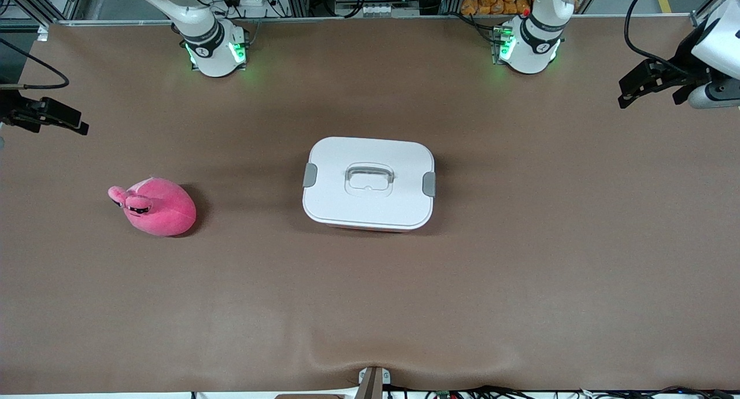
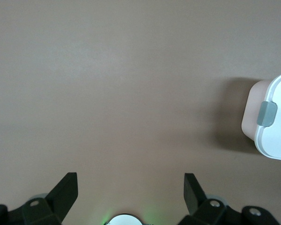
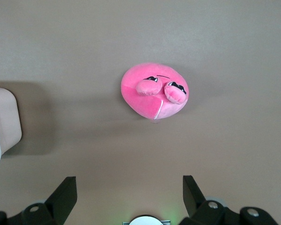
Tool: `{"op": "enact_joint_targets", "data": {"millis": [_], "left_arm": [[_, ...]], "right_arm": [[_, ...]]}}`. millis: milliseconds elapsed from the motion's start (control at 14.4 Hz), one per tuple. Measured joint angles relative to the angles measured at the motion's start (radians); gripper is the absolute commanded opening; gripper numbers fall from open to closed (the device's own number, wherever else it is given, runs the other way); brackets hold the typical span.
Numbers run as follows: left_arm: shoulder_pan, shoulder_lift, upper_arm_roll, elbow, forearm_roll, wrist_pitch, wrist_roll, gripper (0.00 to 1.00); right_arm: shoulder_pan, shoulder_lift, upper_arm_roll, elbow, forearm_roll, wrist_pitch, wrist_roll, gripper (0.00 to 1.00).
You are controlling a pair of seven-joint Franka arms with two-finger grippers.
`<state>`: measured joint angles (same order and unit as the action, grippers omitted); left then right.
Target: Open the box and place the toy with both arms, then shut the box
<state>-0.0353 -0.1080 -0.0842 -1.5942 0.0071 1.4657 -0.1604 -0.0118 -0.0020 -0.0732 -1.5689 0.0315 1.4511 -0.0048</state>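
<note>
Nearest the front camera, the toy [image 1: 155,206] lies toward the right arm's end of the table, with the box [image 1: 369,183] mid-table, slightly farther off and well apart from it. Its lid [image 1: 370,179] is on, both clips [image 1: 310,174] apparently down. Opening comes first, I judge: each arm should free the clip at its own end before lifting by the handle [image 1: 370,176]. Farther off, the right gripper [image 1: 49,117] and left gripper [image 1: 650,84] hang at the table's ends, fingers spread wide and empty. Nothing blocks either approach.
</note>
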Motion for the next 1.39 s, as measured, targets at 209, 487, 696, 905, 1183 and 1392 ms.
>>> {"op": "enact_joint_targets", "data": {"millis": [209,487,696,905,1183,1392], "left_arm": [[0.0,0.0,0.0,0.0,0.0,0.0,0.001,1.0],[0.0,0.012,-0.001,0.01,0.0,0.0,0.014,1.0],[0.0,0.024,-0.002,0.026,0.0,0.0,0.015,1.0],[0.0,0.026,-0.002,0.032,0.0,0.0,0.023,1.0],[0.0,0.026,-0.003,0.034,0.0,-0.006,0.025,1.0],[0.0,0.03,-0.004,0.034,0.0,-0.008,0.025,1.0]], "right_arm": [[0.0,0.0,0.0,0.0,0.0,-0.002,-0.001,1.0],[-0.001,0.001,0.0,-0.003,0.0,-0.003,-0.005,1.0],[-0.001,0.001,-0.001,-0.012,0.0,-0.003,-0.007,1.0],[-0.001,0.002,-0.001,-0.018,0.0,-0.003,-0.008,1.0],[-0.001,0.004,-0.001,-0.019,0.0,-0.002,-0.009,1.0],[-0.001,0.008,-0.001,-0.021,0.0,-0.002,-0.009,1.0]]}}
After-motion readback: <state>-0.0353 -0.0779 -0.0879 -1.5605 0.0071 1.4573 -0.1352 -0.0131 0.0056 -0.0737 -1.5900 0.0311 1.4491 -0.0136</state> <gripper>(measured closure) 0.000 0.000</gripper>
